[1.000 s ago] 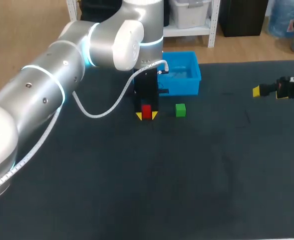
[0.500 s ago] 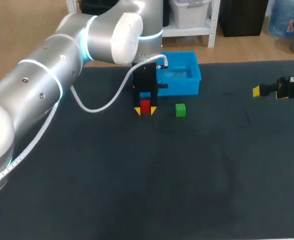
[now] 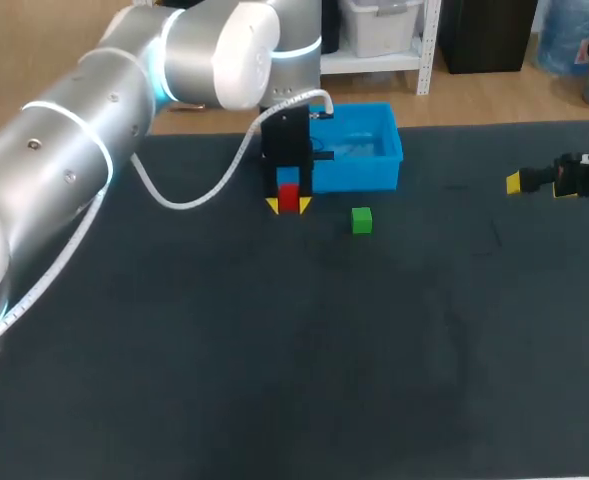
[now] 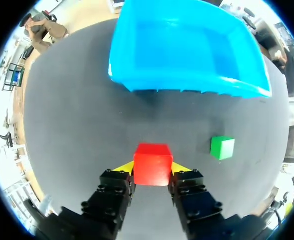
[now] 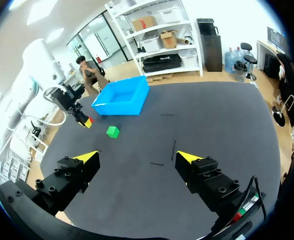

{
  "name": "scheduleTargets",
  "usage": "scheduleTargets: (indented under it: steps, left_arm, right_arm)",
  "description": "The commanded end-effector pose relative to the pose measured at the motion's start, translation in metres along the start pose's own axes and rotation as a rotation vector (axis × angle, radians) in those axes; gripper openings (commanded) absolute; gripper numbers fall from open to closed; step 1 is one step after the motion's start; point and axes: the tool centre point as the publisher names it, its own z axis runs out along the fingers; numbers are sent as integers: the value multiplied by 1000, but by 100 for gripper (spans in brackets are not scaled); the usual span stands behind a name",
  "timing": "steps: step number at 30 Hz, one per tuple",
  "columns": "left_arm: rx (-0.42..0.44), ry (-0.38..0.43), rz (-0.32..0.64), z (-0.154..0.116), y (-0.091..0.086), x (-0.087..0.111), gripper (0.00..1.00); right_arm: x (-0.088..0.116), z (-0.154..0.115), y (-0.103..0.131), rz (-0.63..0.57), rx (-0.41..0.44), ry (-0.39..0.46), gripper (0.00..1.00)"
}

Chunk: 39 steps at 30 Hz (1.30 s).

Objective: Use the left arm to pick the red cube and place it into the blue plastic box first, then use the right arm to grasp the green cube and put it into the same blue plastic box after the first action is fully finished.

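Note:
My left gripper (image 3: 288, 205) is shut on the red cube (image 3: 288, 198), holding it above the dark table just in front of the blue plastic box (image 3: 379, 165). The left wrist view shows the red cube (image 4: 152, 164) clamped between both yellow tips, with the box (image 4: 186, 50) ahead of it and the green cube (image 4: 221, 147) off to one side on the table. The green cube (image 3: 362, 220) lies right of the held cube. My right gripper (image 3: 539, 181) hangs open at the table's right side, its fingers (image 5: 87, 159) spread wide with nothing between them.
The dark table (image 3: 324, 350) stretches out in front of the cubes. In the right wrist view the blue box (image 5: 122, 97), green cube (image 5: 113, 131) and my left arm (image 5: 47, 70) stand far ahead.
My left gripper has risen with the red cube and shifted slightly back toward the blue box. The right arm and green cube have not moved.

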Motion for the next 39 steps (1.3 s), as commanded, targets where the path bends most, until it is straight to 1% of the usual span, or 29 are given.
scheduleTargets:
  steps: [1, 12, 24, 30, 36, 39]
  left_arm:
    - [2, -14, 5, -8, 3, 2, 0]
    - [14, -48, 23, -30, 8, -1, 0]
    - [31, -125, 32, -60, 13, -11, 0]
    - [42, -155, 40, -69, 14, -17, 0]
    - [104, -213, 64, -82, 9, -23, 0]
    - [131, -245, 94, -88, 5, -28, 0]
  right_arm:
    - [0, 0, 0, 0, 1, 0, 100]
    - [0, 0, 0, 0, 1, 0, 100]
    - [0, 0, 0, 0, 1, 0, 100]
    - [0, 0, 0, 0, 1, 0, 100]
    - [0, 0, 0, 0, 1, 0, 100]
    - [0, 0, 0, 0, 1, 0, 100]
